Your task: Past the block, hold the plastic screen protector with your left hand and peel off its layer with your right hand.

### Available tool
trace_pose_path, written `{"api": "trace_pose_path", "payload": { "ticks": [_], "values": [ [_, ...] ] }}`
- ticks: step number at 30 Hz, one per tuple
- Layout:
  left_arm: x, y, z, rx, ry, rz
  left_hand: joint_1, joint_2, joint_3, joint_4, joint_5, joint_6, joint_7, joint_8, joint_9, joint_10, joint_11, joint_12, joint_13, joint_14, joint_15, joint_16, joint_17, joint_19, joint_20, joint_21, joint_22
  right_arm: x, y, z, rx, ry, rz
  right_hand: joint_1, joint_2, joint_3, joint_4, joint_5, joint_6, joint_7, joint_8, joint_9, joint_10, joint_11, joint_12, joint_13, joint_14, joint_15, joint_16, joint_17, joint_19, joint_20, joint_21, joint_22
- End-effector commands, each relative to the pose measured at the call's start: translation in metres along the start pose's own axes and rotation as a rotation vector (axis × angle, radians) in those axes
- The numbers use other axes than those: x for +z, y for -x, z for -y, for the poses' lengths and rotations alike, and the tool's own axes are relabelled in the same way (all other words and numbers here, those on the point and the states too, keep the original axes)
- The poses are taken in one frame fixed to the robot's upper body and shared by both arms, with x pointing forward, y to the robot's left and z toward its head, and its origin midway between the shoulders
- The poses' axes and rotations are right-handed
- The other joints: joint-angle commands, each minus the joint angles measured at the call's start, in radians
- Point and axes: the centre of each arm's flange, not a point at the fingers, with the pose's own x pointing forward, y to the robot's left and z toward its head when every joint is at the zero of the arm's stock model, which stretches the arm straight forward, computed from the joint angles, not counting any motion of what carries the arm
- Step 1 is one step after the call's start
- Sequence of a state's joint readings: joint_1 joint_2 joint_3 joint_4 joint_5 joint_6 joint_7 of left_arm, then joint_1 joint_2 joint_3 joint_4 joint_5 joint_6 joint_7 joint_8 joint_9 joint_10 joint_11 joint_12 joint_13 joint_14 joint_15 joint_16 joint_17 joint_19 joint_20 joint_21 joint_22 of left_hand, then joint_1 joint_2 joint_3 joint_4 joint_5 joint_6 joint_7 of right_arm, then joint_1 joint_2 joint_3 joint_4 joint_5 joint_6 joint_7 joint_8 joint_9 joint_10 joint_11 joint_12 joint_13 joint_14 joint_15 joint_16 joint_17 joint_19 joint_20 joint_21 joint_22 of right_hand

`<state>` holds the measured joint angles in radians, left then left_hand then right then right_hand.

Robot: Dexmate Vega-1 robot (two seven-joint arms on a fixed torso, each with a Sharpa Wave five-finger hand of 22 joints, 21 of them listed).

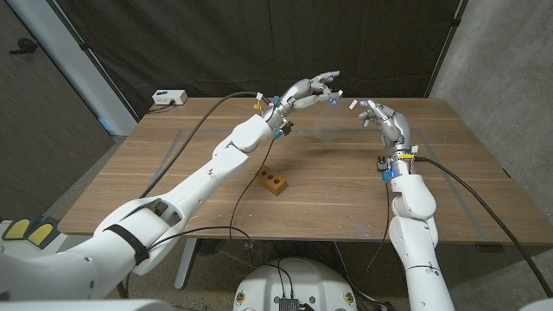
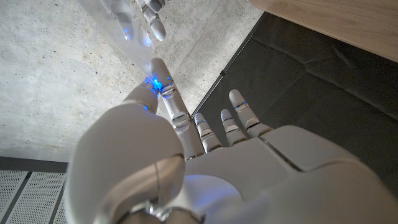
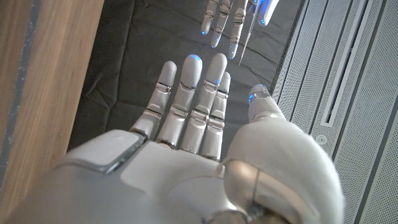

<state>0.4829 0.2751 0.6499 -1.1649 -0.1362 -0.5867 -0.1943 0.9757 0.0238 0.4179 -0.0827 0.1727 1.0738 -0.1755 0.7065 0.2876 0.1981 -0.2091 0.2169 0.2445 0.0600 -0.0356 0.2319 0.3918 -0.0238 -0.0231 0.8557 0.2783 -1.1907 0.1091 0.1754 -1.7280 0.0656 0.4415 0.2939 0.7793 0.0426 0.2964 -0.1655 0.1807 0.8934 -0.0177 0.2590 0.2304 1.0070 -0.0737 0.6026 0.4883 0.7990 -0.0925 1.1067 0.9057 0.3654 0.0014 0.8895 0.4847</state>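
Observation:
My left hand (image 1: 313,89) is raised over the far middle of the table, beyond the wooden block (image 1: 272,181). It pinches the clear plastic screen protector (image 2: 127,34) between its thumb and a finger. In the head view the sheet is almost invisible, a faint sheen (image 1: 328,121) below the hand. My right hand (image 1: 382,118) hovers just to the right, fingers spread toward the left hand, with the sheet between the two hands. In the right wrist view my right hand (image 3: 193,118) faces the left hand's fingertips (image 3: 219,28) across a short gap. A small white tab (image 1: 352,104) shows between the hands.
The block with its holes lies on the wooden table (image 1: 449,199) nearer to me. A white box (image 1: 168,98) sits at the far left corner. Black cables (image 1: 186,142) run across the left half. A dark curtain hangs behind the table.

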Motion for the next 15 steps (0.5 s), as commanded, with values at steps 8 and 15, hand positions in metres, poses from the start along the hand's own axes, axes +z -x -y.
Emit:
{"api": "trace_pose_path", "payload": {
  "ticks": [8, 15],
  "values": [
    [-0.0048, -0.0051, -0.0006, -0.031, -0.009, -0.006, 0.004, 0.001, 0.004, -0.004, 0.009, 0.008, -0.034, 0.003, 0.002, -0.008, -0.006, -0.003, 0.003, -0.007, -0.079, -0.005, 0.004, -0.011, -0.005, 0.01, -0.001, 0.005, -0.0107, -0.0061, 0.065, 0.042, -0.026, 0.052, 0.005, -0.004, -0.002, 0.009, 0.024, -0.015, -0.001, 0.003, -0.007, -0.014, 0.039, 0.044, 0.004, -0.124, 0.008, 0.002, -0.008, -0.013, 0.02, 0.002],
    [-0.0061, -0.0057, -0.0016, -0.032, -0.01, -0.009, 0.004, 0.001, 0.004, -0.004, 0.009, 0.008, -0.031, 0.004, 0.002, -0.011, -0.006, -0.001, 0.004, -0.009, -0.079, -0.005, 0.005, -0.011, -0.005, 0.014, -0.003, 0.0058, -0.0118, -0.0075, 0.053, 0.056, -0.028, 0.098, 0.002, -0.006, -0.008, 0.012, 0.041, -0.03, 0.001, 0.011, -0.013, -0.034, 0.077, 0.084, 0.003, -0.125, 0.014, -0.001, -0.011, -0.018, 0.038, 0.001]
  ]
}}
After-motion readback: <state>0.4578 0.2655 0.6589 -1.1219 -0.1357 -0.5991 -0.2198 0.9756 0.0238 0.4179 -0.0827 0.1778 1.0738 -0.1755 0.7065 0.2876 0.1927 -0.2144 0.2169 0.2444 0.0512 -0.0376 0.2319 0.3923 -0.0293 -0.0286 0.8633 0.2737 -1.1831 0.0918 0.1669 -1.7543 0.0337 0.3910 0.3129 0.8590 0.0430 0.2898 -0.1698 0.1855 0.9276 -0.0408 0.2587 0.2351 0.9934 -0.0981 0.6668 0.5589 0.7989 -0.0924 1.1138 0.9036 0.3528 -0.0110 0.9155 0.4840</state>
